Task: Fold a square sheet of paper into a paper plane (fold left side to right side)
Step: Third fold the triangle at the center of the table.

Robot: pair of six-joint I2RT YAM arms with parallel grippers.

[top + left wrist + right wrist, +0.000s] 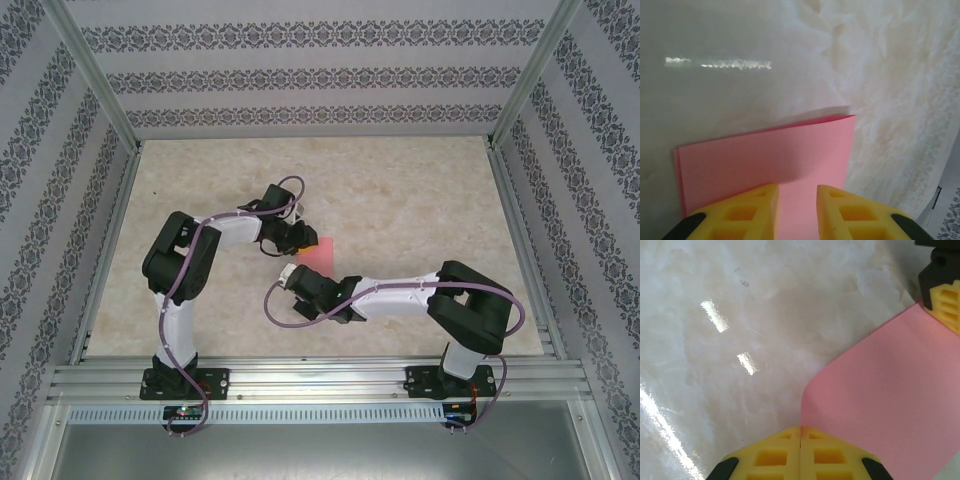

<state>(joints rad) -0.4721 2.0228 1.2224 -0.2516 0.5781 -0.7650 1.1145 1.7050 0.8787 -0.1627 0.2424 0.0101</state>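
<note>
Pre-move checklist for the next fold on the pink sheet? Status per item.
1. Square sheet of paper doubled over, edges roughly matched: ok.
2. Left gripper over the sheet's far left part, jaws apart with paper showing between them: ok.
3. Right gripper jaws shut at the sheet's edge: ok.
4. Right gripper actually pinching paper: cannot tell.
5. Fold pressed into a sharp crease: cannot tell.
6. The two grippers apart, at opposite sides of the sheet: ok.

White arm links [180, 330] with black joints [178, 255]; purple cables [266, 300] looping alongside; yellow, hollow-celled fingers [747, 215].
</note>
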